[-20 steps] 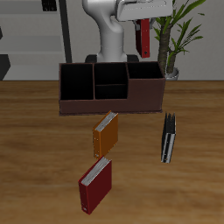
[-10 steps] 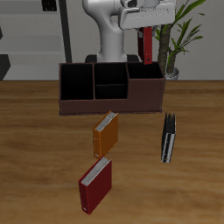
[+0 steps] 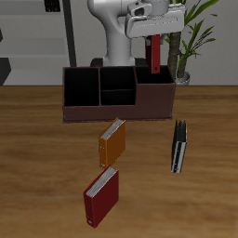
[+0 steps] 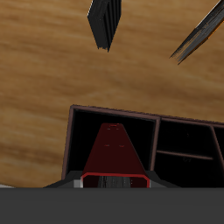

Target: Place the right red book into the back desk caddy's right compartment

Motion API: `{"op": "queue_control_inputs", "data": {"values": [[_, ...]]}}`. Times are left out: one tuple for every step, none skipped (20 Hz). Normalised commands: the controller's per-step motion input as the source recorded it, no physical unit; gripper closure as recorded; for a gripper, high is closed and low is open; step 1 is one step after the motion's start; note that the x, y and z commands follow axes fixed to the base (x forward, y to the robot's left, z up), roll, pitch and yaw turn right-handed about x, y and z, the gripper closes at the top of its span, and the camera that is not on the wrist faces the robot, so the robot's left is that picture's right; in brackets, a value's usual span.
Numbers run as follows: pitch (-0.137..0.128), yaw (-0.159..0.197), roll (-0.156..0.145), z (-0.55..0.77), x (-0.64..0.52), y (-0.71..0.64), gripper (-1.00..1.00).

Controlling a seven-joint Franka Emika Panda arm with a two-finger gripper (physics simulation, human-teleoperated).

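Jaws of gripper (image 3: 154,39) pinching right red book (image 3: 154,54) upright, hanging above right compartment (image 4: 109,144) of back desk caddy (image 3: 93,112), aligned for lowering.

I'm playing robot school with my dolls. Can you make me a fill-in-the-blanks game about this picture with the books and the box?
1. The gripper is holding a dark ____ book.
2. That book hangs upright above an end section of the desk caddy, so it is not yet ____ it.
3. The book lying closest to the caddy is colored ____.
4. Behind the caddy stands a green ____.

Missing words: red; inside; orange; plant
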Motion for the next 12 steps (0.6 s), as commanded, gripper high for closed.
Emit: {"op": "queue_control_inputs", "data": {"values": [[-0.005,-0.006,0.027,-0.14,-0.01,0.1,1.0],[0.053,-0.041,0.034,-0.2,-0.01,0.09,1.0],[-0.015,-0.009,-0.004,-0.12,0.04,0.07,1.0],[0.013,0.007,0.037,-0.23,0.04,0.11,1.0],[0.0,0.0,0.0,0.0,0.06,0.04,1.0],[0.01,-0.041,-0.038,-0.25,-0.02,-0.01,1.0],[0.004,0.022,0.012,-0.28,0.09,0.14,1.0],[0.062,0.016,0.041,-0.34,0.08,0.07,1.0],[-0.025,-0.048,-0.065,-0.25,0.04,0.0,1.0],[-0.02,0.025,-0.019,-0.25,0.01,0.02,1.0],[-0.016,-0.056,-0.038,-0.27,0.05,-0.01,1.0],[0.007,-0.021,-0.013,-0.24,-0.03,0.02,1.0]]}}
